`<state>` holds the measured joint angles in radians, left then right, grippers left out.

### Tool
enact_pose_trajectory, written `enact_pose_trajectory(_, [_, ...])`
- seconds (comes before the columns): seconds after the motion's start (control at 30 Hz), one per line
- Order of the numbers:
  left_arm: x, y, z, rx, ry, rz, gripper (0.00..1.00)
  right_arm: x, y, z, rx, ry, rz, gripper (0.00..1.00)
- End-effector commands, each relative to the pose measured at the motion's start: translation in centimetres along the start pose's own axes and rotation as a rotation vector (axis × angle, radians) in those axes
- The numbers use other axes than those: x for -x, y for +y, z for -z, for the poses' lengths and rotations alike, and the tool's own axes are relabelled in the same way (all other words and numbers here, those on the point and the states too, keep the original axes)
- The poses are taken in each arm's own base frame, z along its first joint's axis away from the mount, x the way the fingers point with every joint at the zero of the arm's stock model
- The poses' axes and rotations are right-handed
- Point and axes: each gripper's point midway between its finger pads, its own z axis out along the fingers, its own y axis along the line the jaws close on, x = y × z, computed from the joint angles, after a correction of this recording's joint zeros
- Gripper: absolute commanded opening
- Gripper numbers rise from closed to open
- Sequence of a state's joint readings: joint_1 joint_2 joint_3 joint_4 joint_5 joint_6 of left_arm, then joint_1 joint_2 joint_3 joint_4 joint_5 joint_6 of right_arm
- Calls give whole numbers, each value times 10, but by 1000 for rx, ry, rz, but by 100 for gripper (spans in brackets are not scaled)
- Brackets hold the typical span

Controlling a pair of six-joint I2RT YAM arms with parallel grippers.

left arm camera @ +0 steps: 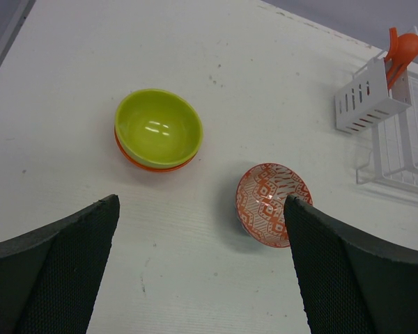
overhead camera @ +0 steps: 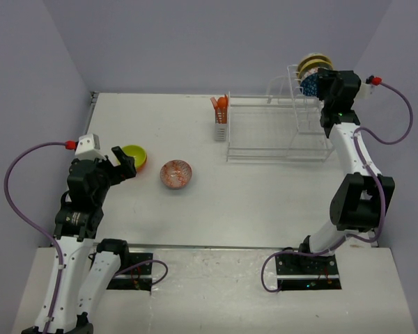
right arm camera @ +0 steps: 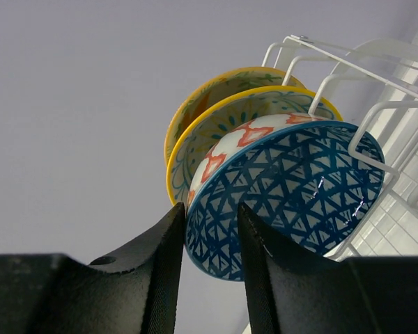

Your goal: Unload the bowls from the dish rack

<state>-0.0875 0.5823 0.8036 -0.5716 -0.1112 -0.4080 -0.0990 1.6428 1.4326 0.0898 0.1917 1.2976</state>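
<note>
The left pincer hangs wide open over the white bench, its black pads finely meshed. Just beyond it, a glossy lime-green bowl sits mouth up, nested in an orange bowl. To the right, apart from them, the orange-red patterned bowl rests on the bench alone.

Further right, the white slotted cutlery basket holds orange utensils, handles down. It hangs on the white wire dish rack.

In the rack's taller section three bowls stand on edge, mouths turned toward the wrist camera. They are a blue patterned bowl and behind it two yellow-rimmed bowls.

The right pincer is half closed and straddles the blue bowl's rim. Whether it pinches the rim, I cannot tell.
</note>
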Motion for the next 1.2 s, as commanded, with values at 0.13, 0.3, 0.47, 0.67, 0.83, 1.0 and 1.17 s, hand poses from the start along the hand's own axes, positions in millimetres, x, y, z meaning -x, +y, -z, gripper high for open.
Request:
enact_pose_trajectory(0.13, [9,-5,4,-12,-19,-5,100,16,19,-2,60,-60,-27,34])
enact_pose_trajectory(0.3, [8,-6,3,-16,-13,-8,100,14,12,-7,71,-56,-49,26])
enact_pose_trajectory(0.47, [7,-6,3,-15,-11,-9,100,11,12,-12,81,-47,-58,24])
enact_pose_trajectory(0.67, [7,-6,3,-14,-9,-9,100,9,15,-14,92,-39,-57,15])
enact_pose_trajectory(0.83, [7,-6,3,-11,-9,-9,100,10,11,-13,90,-46,-65,10])
enact_pose_trajectory(1.0, [7,-6,3,-12,-9,-8,100,7,11,-12,112,-37,-102,0])
enact_pose_trajectory(1.17, [7,-6,3,-11,-11,-8,100,5,14,-10,148,-23,-154,0])
